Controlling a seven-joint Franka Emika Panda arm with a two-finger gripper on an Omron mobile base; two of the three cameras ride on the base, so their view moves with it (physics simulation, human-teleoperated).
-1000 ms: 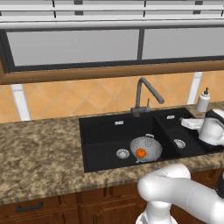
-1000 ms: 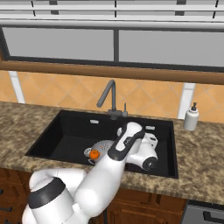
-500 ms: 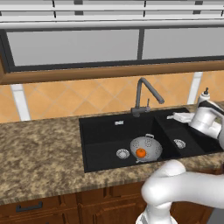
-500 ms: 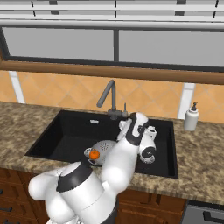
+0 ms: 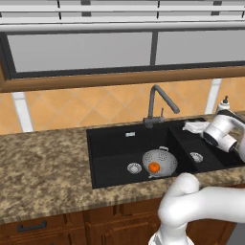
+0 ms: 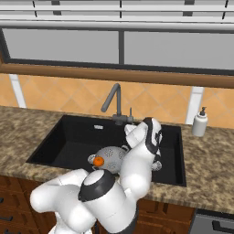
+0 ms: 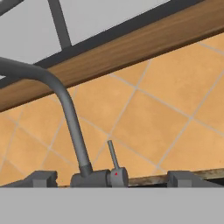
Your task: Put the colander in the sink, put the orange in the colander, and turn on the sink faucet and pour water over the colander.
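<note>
Granite counter (image 5: 43, 167) runs along the front, with the black sink (image 5: 115, 143) sunk into it. Nearest me, the colander (image 5: 160, 161) sits in the large basin, the orange (image 5: 154, 167) inside it. At the back of the sink the gripper (image 5: 195, 127) hangs with its jaws spread wide, holding nothing and touching nothing (its fingertips (image 7: 43, 178) flank the lever). Just beyond stands the sink faucet (image 5: 157, 106), its spout reaching over the basin, against the orange tiled wall (image 5: 62, 110).

The orange (image 5: 154, 167) sits inside the colander (image 5: 160, 161) in the sink (image 5: 110, 148).
</note>
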